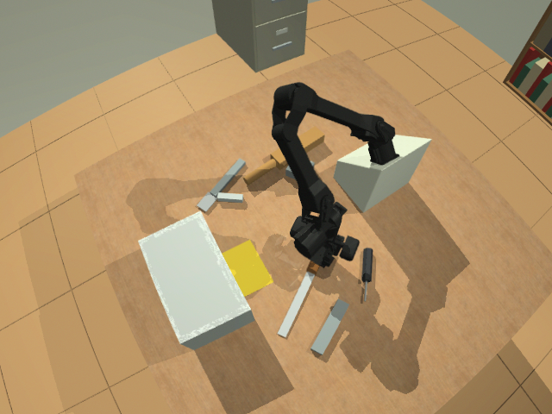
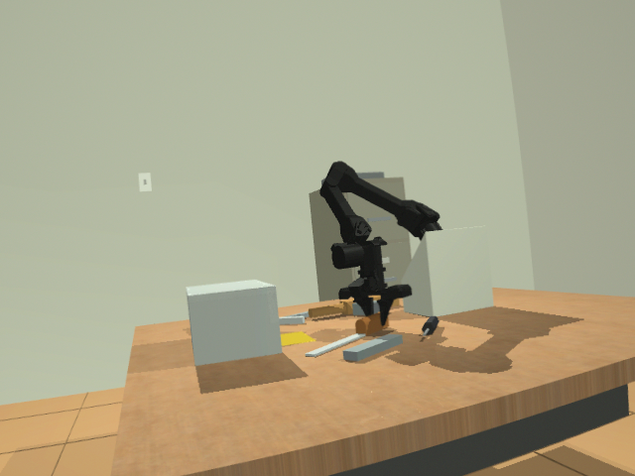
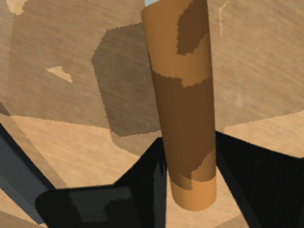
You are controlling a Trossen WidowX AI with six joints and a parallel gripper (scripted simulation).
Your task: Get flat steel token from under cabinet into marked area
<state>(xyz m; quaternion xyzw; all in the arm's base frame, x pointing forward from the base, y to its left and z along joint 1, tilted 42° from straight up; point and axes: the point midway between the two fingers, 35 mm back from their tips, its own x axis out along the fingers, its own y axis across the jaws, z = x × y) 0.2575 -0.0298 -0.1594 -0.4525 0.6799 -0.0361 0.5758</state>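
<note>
My gripper (image 1: 322, 262) (image 2: 375, 318) (image 3: 185, 139) points down and is shut on the orange-brown round handle (image 1: 313, 267) (image 2: 366, 325) (image 3: 185, 104) of a tool. Its long, flat, pale blade (image 1: 296, 304) (image 2: 334, 346) extends toward the front of the table, low over the top; whether it touches is unclear. The cabinet (image 1: 193, 276) (image 2: 235, 322) is the pale box at the left. The yellow marked area (image 1: 253, 269) (image 2: 297, 338) lies along its side facing the arm. The blade is outside both. The token and vent slots are not visible.
A grey bar (image 1: 329, 327) (image 2: 373, 348) lies beside the blade. A dark-handled screwdriver (image 1: 366, 265) (image 2: 430, 325) lies right of the gripper. A grey angled piece (image 1: 227, 177), a short pale bar (image 1: 229, 197) and a wooden tool (image 1: 263, 170) lie behind. A white wedge block (image 1: 379, 178) (image 2: 458, 271) stands at the arm's base.
</note>
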